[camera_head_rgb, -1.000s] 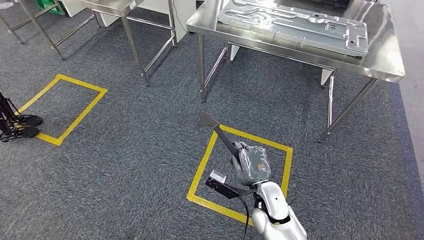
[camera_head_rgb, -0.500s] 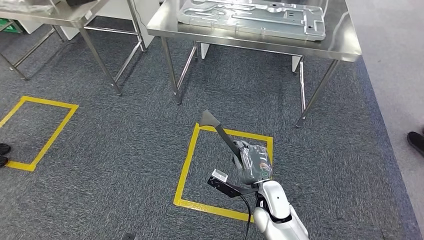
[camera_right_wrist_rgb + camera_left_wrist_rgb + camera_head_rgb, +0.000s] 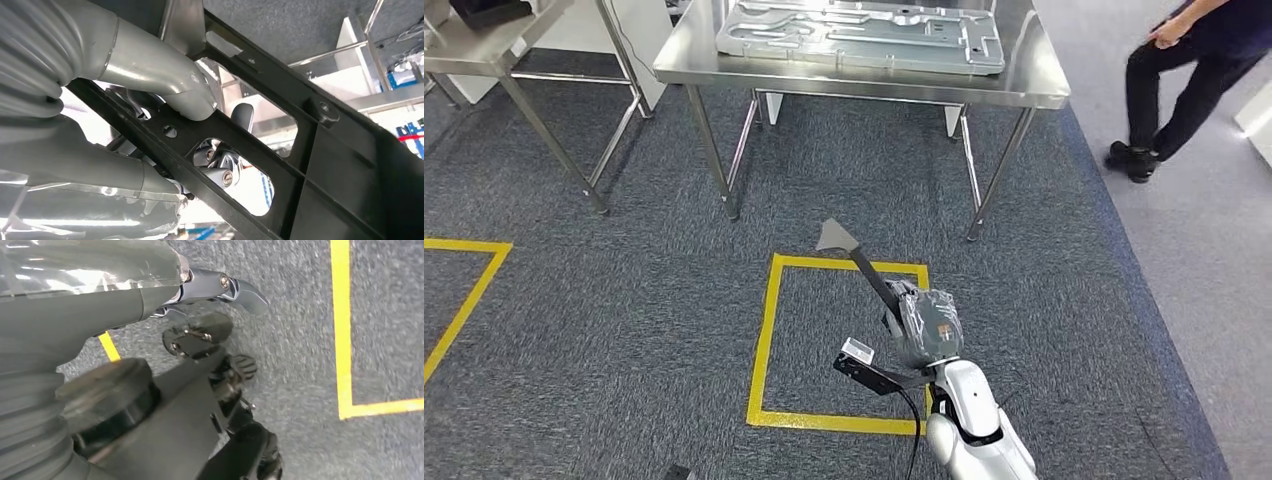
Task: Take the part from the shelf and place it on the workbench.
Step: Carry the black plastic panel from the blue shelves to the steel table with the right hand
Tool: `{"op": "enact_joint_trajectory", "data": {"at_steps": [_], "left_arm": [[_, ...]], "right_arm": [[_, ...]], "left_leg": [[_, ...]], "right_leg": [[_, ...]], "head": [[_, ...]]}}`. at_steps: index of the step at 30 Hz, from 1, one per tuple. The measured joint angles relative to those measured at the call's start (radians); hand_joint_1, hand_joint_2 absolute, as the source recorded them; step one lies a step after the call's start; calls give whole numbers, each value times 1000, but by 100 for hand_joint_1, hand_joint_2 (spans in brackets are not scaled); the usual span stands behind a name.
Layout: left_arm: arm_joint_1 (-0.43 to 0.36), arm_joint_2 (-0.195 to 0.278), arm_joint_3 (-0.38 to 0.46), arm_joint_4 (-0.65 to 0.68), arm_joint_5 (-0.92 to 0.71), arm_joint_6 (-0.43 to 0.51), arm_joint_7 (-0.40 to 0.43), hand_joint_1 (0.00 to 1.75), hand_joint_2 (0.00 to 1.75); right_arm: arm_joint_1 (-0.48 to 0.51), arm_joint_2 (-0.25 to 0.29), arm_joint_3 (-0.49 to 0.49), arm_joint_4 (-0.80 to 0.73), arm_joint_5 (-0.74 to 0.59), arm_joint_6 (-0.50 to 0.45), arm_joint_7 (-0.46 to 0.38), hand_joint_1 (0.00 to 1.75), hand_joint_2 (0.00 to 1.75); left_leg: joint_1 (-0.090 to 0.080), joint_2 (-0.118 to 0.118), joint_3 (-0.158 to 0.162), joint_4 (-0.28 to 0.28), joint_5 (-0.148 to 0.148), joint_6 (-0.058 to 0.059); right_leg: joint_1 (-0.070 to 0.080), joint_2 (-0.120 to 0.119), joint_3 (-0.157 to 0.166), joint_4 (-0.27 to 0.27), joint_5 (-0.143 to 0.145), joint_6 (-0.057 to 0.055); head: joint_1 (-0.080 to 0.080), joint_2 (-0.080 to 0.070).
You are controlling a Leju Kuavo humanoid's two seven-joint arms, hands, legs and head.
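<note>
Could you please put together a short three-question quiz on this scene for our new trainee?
1. True or false: the right hand holds the black part.
2. What lies on the steel workbench ahead?
A. A large grey metal panel
B. A stack of cardboard boxes
C. A red toolbox
3. Fill in the blank: on the grey carpet, in front of the workbench, a square is marked out in ______ tape.

Key
1. True: in the right wrist view the thumb presses on the part's black frame.
2. A: the metal panel lies flat on the workbench top.
3. Yellow.
</note>
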Motion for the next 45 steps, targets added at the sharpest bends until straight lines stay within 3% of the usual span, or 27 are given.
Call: {"op": "enact_joint_trajectory", "data": {"at_steps": [2,3,4,5,7,9,10,12,14,15,16,18,19,20,22,24,27,31,37,42,45], "left_arm": [[2,0,0,0,-1,-2,0,0,175],[3,0,1,0,-1,-2,0,0,175],[4,0,1,0,-1,-3,0,0,175],[4,0,1,0,-1,-4,0,0,175],[3,-1,1,0,1,-6,0,0,175],[2,-1,1,0,3,-8,0,0,175],[2,-1,1,0,3,-9,0,0,175],[0,-1,2,0,3,-10,0,0,175],[-1,-1,2,0,4,-10,0,0,175],[0,-1,2,0,4,-10,0,0,175],[1,0,2,0,4,-10,0,0,175],[5,0,2,0,5,-10,3,0,175],[6,0,2,0,6,-8,8,0,175],[6,0,2,0,8,-7,16,0,175],[6,1,4,0,15,-8,35,0,175],[3,2,8,0,22,-19,49,0,175],[-2,5,13,0,30,-47,77,0,175],[-18,14,23,0,42,-74,116,0,175],[-37,20,26,0,35,-78,162,0,175],[-43,20,26,0,33,-78,171,0,175],[-51,22,26,0,33,-79,170,0,175]], "right_arm": [[-5,0,0,2,0,2,0,175,175],[-5,0,0,3,0,3,0,175,175],[-5,0,0,4,0,3,0,175,175],[-5,-1,0,5,0,4,0,175,175],[-7,0,0,6,0,4,0,175,175],[-10,3,0,6,0,4,-1,175,175],[-11,4,0,6,0,4,-1,175,175],[-12,6,0,6,0,4,-2,175,175],[-14,7,0,6,0,4,-2,175,175],[-15,9,1,5,0,4,-2,175,175],[-16,11,1,5,0,4,-3,175,175],[-16,14,2,7,-1,4,-5,175,175],[-15,15,2,8,-2,5,-6,175,175],[-15,15,2,9,-7,7,-9,175,175],[-19,17,2,12,-50,33,-27,175,175],[-33,18,2,22,-137,103,-69,175,175],[-104,6,3,73,-255,271,-128,175,175],[-361,-50,40,255,-274,413,-161,175,175],[-807,-108,234,538,-116,478,-148,175,175],[-964,-113,420,622,26,454,-93,175,175],[-1005,-109,528,636,107,432,-80,175,175]], "left_leg": [[-3,22,-1,-1,0,4],[-5,34,-1,0,-1,4],[-5,45,-1,0,-2,4],[-6,56,0,0,-3,3],[-8,73,5,1,-7,-2],[-13,88,10,2,-13,-11],[-15,95,11,2,-15,-16],[-16,106,15,1,-19,-27],[-13,79,6,30,-44,-37],[-11,56,-13,74,-72,-40],[-10,35,-41,139,-105,-42],[-9,21,-106,267,-152,-44],[-9,19,-123,292,-149,-44],[-9,19,-120,275,-124,-44],[-9,16,-72,149,-47,-39],[-11,11,-28,41,-4,-29],[-14,8,-23,15,2,-19],[-22,7,-33,15,12,-5],[-25,4,-41,18,19,3],[-25,2,-43,18,20,4],[-28,3,-41,12,18,12]], "right_leg": [[-2,-37,-66,134,-61,7],[-3,-43,-89,182,-75,9],[-4,-46,-95,195,-70,10],[-5,-50,-79,165,-46,9],[0,-82,-3,22,16,1],[9,-110,51,-81,46,-13],[13,-113,56,-95,45,-18],[12,-92,54,-97,49,-29],[6,-73,57,-104,54,-40],[3,-66,59,-107,56,-46],[3,-58,59,-107,56,-49],[5,-44,59,-106,55,-53],[6,-36,60,-105,54,-53],[6,-29,61,-104,53,-52],[5,-18,63,-99,48,-48],[8,-10,60,-91,44,-39],[9,-5,52,-85,44,-35],[4,-8,45,-89,54,-28],[1,-11,40,-95,65,-18],[1,-15,39,-95,65,-17],[-1,-13,43,-97,72,-5]], "head": [[0,0],[0,0],[0,0],[0,0],[0,0],[0,0],[0,0],[0,0],[0,0],[0,0],[0,0],[0,0],[0,0],[0,0],[0,0],[0,0],[0,0],[0,0],[0,0],[0,0],[0,0]]}}
